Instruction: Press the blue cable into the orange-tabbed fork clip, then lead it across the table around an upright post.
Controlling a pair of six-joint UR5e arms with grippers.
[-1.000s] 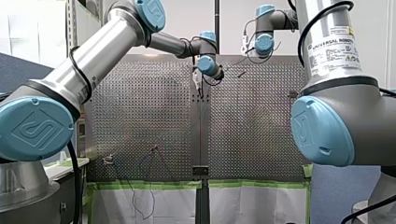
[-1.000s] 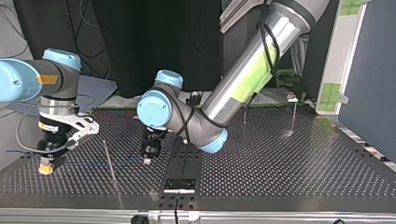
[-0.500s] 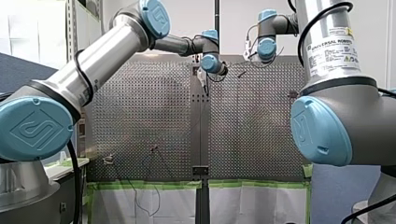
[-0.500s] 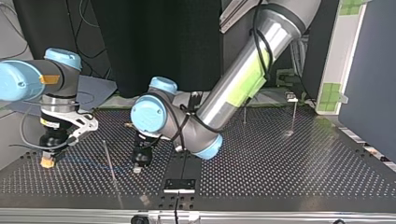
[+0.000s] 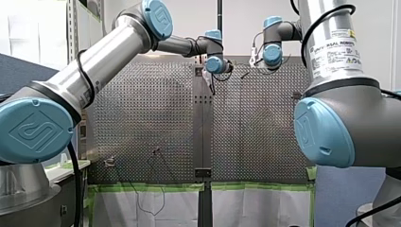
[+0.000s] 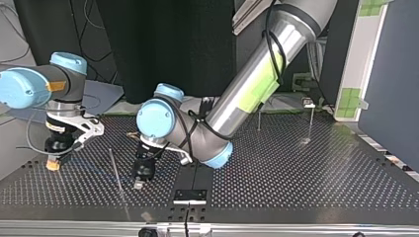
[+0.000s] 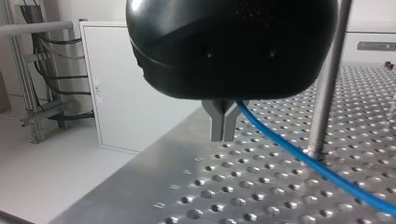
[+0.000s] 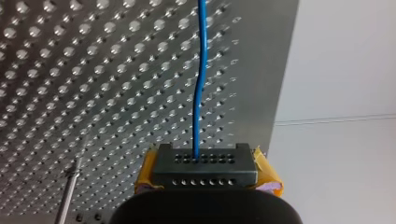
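- here the left gripper (image 7: 223, 136) has its metal fingers pressed together, apparently pinching the blue cable (image 7: 299, 155).
- the cable trails over the perforated table (image 7: 233, 200), passing just beside the foot of the upright post (image 7: 327, 93).
- at the right gripper (image 6: 52, 162) it meets a black holed block (image 8: 205, 170) flanked by yellow; that grip cannot be told.

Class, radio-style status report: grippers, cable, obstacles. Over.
Left gripper shut on blue cable. Right gripper shut on it too. Cable runs between them. Upright post close beside left gripper.
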